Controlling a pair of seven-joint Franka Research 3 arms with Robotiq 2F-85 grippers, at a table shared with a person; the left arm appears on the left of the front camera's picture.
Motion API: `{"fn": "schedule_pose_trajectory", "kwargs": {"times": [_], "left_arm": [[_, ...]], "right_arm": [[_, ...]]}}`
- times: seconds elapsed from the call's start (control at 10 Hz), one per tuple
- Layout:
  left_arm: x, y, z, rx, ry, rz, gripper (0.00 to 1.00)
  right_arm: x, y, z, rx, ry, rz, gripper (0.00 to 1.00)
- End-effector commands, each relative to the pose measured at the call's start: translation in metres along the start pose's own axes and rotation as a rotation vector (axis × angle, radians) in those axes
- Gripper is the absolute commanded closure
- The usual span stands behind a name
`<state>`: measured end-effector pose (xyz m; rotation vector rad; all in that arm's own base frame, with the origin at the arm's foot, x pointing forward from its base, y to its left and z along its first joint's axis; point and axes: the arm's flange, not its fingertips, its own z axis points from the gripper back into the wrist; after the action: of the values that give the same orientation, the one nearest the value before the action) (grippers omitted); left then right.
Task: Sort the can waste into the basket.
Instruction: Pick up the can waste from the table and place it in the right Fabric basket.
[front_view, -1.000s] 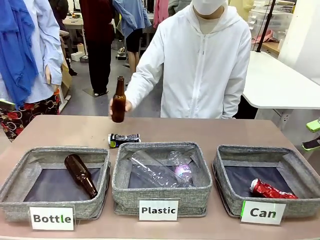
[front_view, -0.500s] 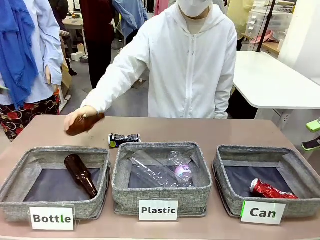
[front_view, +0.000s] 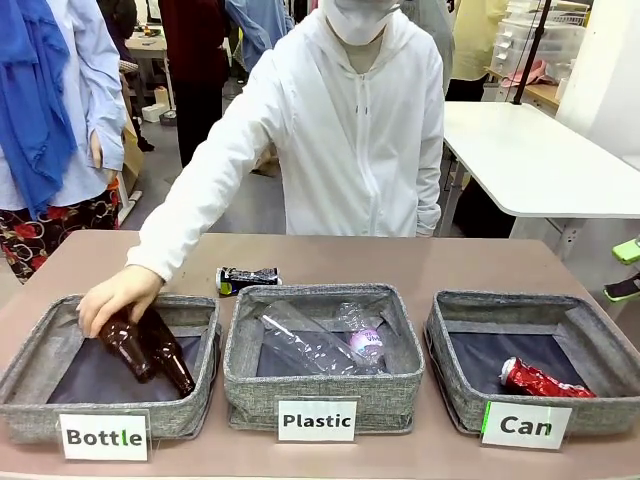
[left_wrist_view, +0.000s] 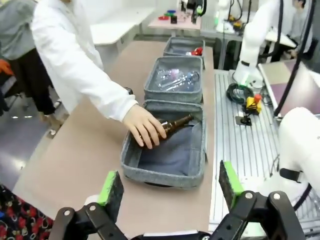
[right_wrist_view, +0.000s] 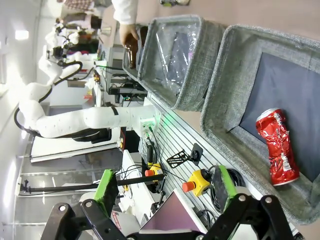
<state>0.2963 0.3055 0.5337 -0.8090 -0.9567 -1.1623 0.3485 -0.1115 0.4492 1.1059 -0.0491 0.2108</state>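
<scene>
The red can (front_view: 545, 379) is seen lying in the basket (front_view: 452, 345) labelled "Can"; the black can (front_view: 247, 279) is found on the table (front_view: 450, 262) behind the "Plastic" basket (front_view: 322, 388). A brown bottle (front_view: 127, 349) is gripped by the person's hand (front_view: 118, 297) in the "Bottle" basket (front_view: 38, 352). The left gripper (left_wrist_view: 169, 176) and right gripper (right_wrist_view: 165, 172) are spread wide, with nothing between the fingers.

A brown glass bottle (front_view: 172, 360) lies in the grey "Bottle" basket (front_view: 40, 362), with a second brown bottle (front_view: 124, 345) touching it. Crumpled clear plastic bottles (front_view: 322, 340) fill the "Plastic" basket (front_view: 240, 352) on the brown table (front_view: 460, 265).
</scene>
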Motion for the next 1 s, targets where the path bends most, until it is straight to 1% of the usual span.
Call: {"fn": "schedule_pose_trajectory", "kwargs": {"times": [0.0, 0.1, 0.3, 0.5, 0.6, 0.8, 0.9], "left_arm": [[-0.025, -0.012, -0.016, 0.034, -0.057, -0.016, 0.00], [-0.033, -0.023, -0.012, 0.053, -0.075, -0.017, 0.00], [-0.034, -0.025, -0.013, 0.066, -0.075, -0.008, 0.00], [-0.031, -0.012, -0.018, 0.061, -0.075, 0.017, 0.00], [-0.023, -0.001, -0.025, 0.042, -0.069, 0.003, 0.00], [0.005, 0.024, -0.062, 0.032, -0.017, 0.042, 0.00], [0.023, 0.038, -0.096, 0.032, 0.043, 0.076, 0.00]], "right_arm": [[-0.002, 0.000, -0.001, -0.007, -0.007, 0.017, 0.00], [-0.002, 0.000, -0.001, -0.007, -0.007, 0.017, 0.00], [-0.002, 0.000, -0.001, -0.007, -0.007, 0.017, 0.00], [-0.002, 0.000, -0.001, -0.007, -0.007, 0.017, 0.00], [-0.002, 0.000, -0.001, -0.007, -0.007, 0.017, 0.00], [-0.002, 0.000, -0.001, -0.007, -0.007, 0.017, 0.00], [-0.002, 0.000, -0.001, -0.007, -0.007, 0.017, 0.00]]}}
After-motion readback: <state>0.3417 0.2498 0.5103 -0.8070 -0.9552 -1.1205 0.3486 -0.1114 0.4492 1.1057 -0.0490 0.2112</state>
